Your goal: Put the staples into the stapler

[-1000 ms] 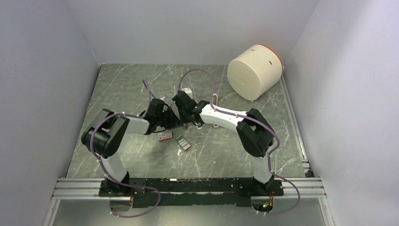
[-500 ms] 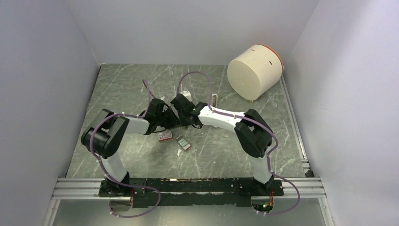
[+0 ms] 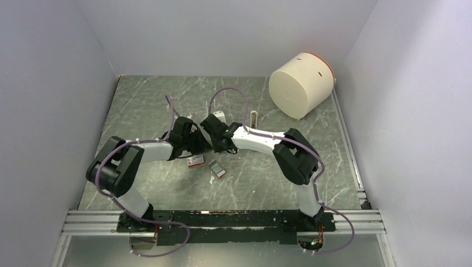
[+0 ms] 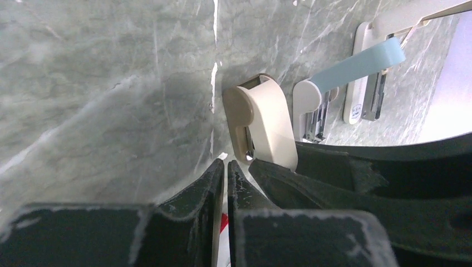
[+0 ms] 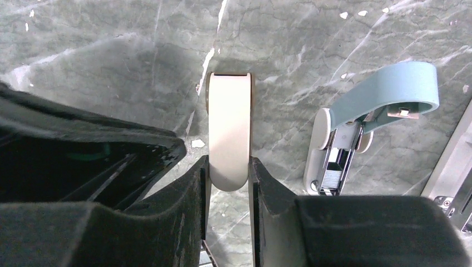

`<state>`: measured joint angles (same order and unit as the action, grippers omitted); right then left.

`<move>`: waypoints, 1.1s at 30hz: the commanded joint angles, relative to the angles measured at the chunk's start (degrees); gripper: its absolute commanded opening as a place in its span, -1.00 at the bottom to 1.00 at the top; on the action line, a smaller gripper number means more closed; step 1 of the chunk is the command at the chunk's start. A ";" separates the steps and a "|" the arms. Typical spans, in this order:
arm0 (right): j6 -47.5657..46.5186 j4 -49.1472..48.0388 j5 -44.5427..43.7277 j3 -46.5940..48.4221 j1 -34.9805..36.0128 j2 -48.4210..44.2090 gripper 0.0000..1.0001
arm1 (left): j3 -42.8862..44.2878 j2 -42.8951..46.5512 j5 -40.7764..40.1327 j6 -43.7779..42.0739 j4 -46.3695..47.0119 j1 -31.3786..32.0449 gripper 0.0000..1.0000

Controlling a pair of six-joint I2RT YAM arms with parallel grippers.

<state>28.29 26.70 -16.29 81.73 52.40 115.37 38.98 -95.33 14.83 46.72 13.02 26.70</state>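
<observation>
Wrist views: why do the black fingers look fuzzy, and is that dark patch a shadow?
Left wrist view: fingers sit near the lens, soft-edged; right wrist view: fingers likewise, and the dark patch left of the beige stapler is the other gripper, not a shadow.

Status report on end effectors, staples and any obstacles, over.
Left end effector shut, beside beige stapler. Right end effector clamped on it. Staples lie loose, not loaded. Red box lies beside them.

The right tool covers the near end of the beige stapler.
</observation>
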 commanded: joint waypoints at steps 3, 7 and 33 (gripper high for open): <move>0.73 -0.55 0.98 1.26 0.47 0.80 -0.28 | -1.65 7.51 -7.80 -1.25 -4.99 -0.62 -0.72; -0.02 -0.98 1.39 1.93 0.42 -1.20 -0.03 | -2.18 11.42 -11.92 -1.93 -7.50 -0.62 -0.65; 0.81 8.39 0.08 7.05 0.49 4.30 -0.55 | -4.62 14.21 -14.65 -3.01 -8.10 -0.86 -0.61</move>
<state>28.49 31.97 -16.99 88.03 52.58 116.81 35.05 -81.73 1.61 44.77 4.32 26.33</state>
